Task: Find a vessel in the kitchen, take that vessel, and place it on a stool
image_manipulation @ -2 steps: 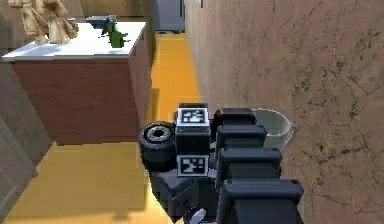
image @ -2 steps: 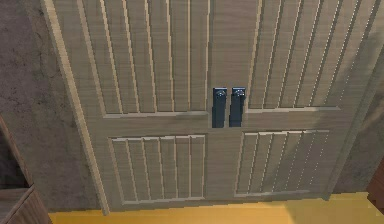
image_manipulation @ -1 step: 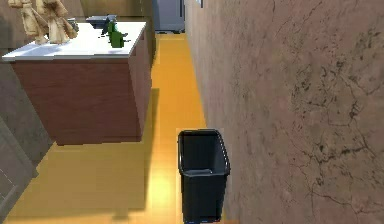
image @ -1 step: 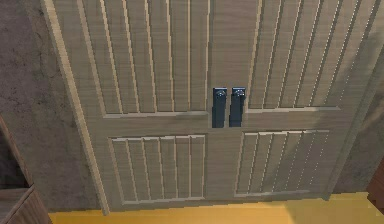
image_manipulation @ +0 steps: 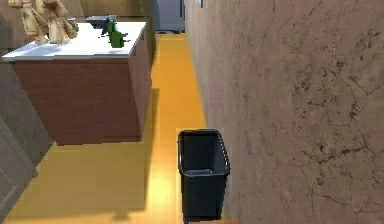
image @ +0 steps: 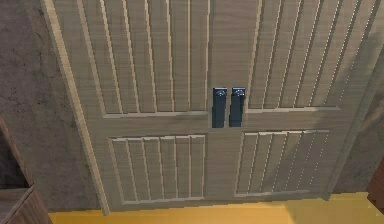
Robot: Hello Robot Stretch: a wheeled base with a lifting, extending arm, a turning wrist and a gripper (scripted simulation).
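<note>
double panelled doors (image: 200, 100) seen close ahead, two dark handles (image: 219, 108) at the middle seam. to the side, a white-topped worktop (image_manipulation: 60, 52); tan statue (image_manipulation: 45, 18) and small green thing (image_manipulation: 117, 37) stood on it, and whether that is the vessel cannot be told. black bin (image_manipulation: 203, 170) set on yellow floor (image_manipulation: 170, 110) beside the brown wall (image_manipulation: 300, 100). state of the jaws cannot be told.
</note>
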